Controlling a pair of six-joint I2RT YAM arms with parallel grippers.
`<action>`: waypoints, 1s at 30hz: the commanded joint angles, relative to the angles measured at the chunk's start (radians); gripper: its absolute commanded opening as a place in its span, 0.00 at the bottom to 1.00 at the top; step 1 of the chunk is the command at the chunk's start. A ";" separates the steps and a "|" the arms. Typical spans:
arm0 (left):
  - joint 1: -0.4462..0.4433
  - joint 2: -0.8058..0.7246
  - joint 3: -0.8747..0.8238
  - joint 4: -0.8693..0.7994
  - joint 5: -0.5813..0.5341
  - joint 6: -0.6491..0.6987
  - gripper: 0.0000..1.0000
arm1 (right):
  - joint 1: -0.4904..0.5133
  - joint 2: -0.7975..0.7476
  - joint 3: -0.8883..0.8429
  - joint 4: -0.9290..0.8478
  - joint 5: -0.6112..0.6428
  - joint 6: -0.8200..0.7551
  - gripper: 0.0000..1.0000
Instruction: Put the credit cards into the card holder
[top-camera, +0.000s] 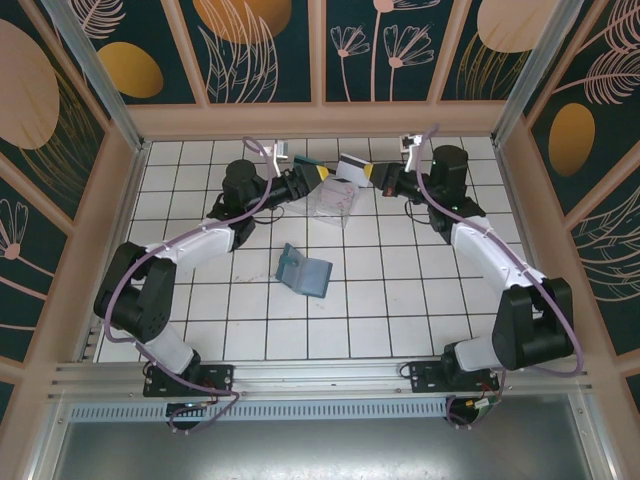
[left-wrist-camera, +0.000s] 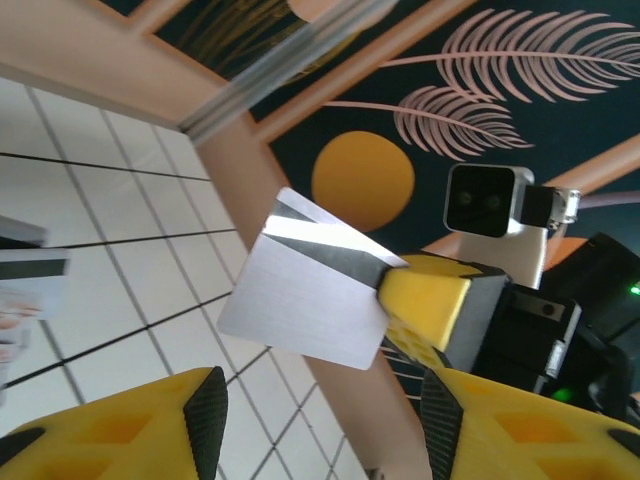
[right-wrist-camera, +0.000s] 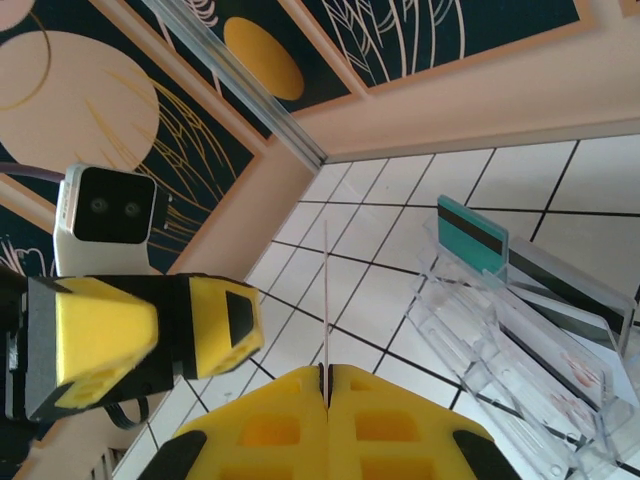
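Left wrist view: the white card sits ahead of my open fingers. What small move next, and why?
Probably ease the left gripper forward until its open fingers straddle the card. The right gripper is shut on its far end, and it lies beyond the left fingertips, so closing now would likely miss.

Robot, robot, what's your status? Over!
Right gripper shut on whitish card. Left gripper open, facing it. Card holder open on table. Teal card in tray.
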 joint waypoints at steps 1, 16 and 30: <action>-0.005 0.030 0.028 0.128 0.046 -0.069 0.55 | -0.003 -0.056 -0.036 0.085 -0.014 0.059 0.00; -0.066 0.105 0.014 0.372 -0.011 -0.230 0.53 | 0.013 -0.166 -0.221 0.373 -0.028 0.270 0.00; -0.078 0.103 0.012 0.405 -0.019 -0.271 0.54 | 0.070 -0.137 -0.212 0.427 0.039 0.281 0.00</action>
